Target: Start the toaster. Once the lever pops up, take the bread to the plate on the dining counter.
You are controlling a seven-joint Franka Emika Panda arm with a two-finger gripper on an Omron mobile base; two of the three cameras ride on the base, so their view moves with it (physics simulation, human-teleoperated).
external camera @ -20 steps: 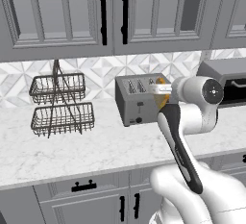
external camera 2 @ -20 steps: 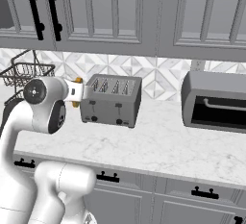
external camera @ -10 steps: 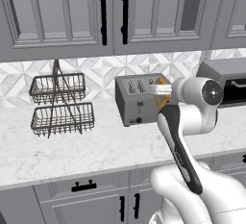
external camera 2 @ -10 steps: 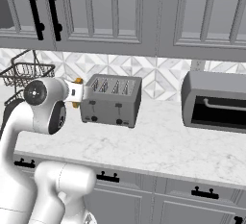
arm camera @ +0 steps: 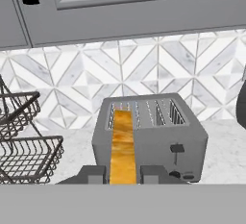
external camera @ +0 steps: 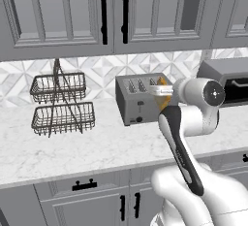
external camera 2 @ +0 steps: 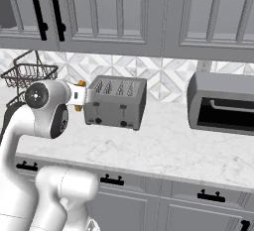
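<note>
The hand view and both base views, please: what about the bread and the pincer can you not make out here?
- Golden-crusted bread slice: hand view shows it edge-on between the pincer fingertips; its lower end is hidden behind the gripper's own body.
- Left base view: the white finger covers the middle of the slice.
- Right base view: the slice is a sliver behind the arm's wrist.
- Boxy grey metal toaster: whether the slice has left its slot is unclear.
</note>
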